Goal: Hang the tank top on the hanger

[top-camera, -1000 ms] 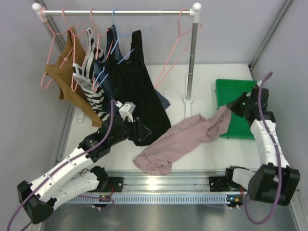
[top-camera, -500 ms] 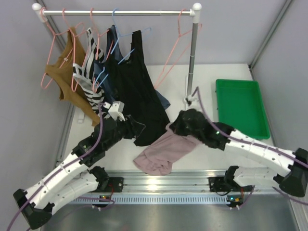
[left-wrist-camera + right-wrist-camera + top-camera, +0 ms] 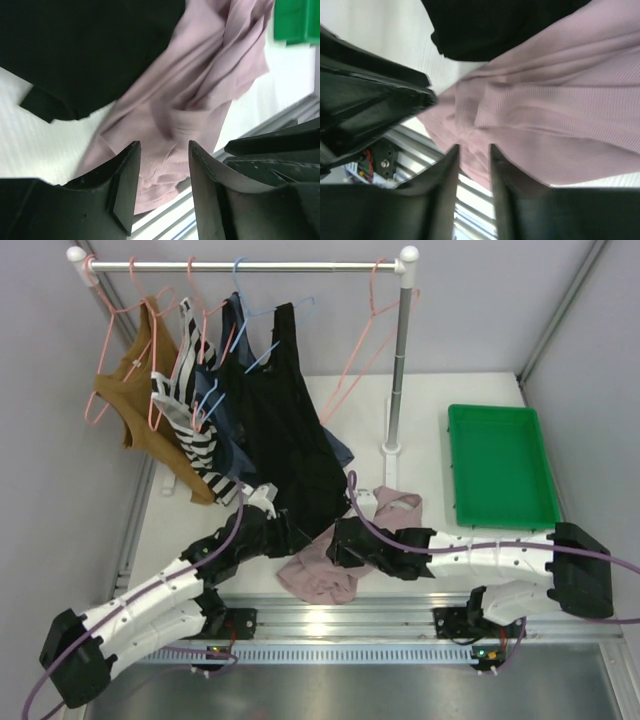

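The dusty mauve-pink sleeveless tank top [image 3: 318, 578] of thin ribbed fabric lies crumpled on the white table [image 3: 440, 405], near its front edge and between the two arms. One end of it reaches toward the foot of the rack's post. The hem of the hanging black tank top [image 3: 285, 420] comes down just over its left side.

The left gripper [image 3: 285, 535] sits low beside the left edge of the tank top. In the left wrist view its fingers [image 3: 125, 185] stand apart. The tank top [image 3: 200, 90] shows through the gap beyond the fingertips and is not pinched between them (the black hem fills the upper left of that view).

The right gripper [image 3: 340, 545] is over the middle of the bunched fabric. In the right wrist view its two fingers [image 3: 500, 190] leave only a narrow gap, with pink folds of the tank top [image 3: 570, 100] just past the tips. Whether they nip any fabric I cannot tell.

The thin salmon-pink triangular wire hanger [image 3: 362, 335] hangs at the right end of the silver clothes rail [image 3: 240, 265], well apart from the tank top. The green plastic tray [image 3: 500, 465] sits at the right of the table.
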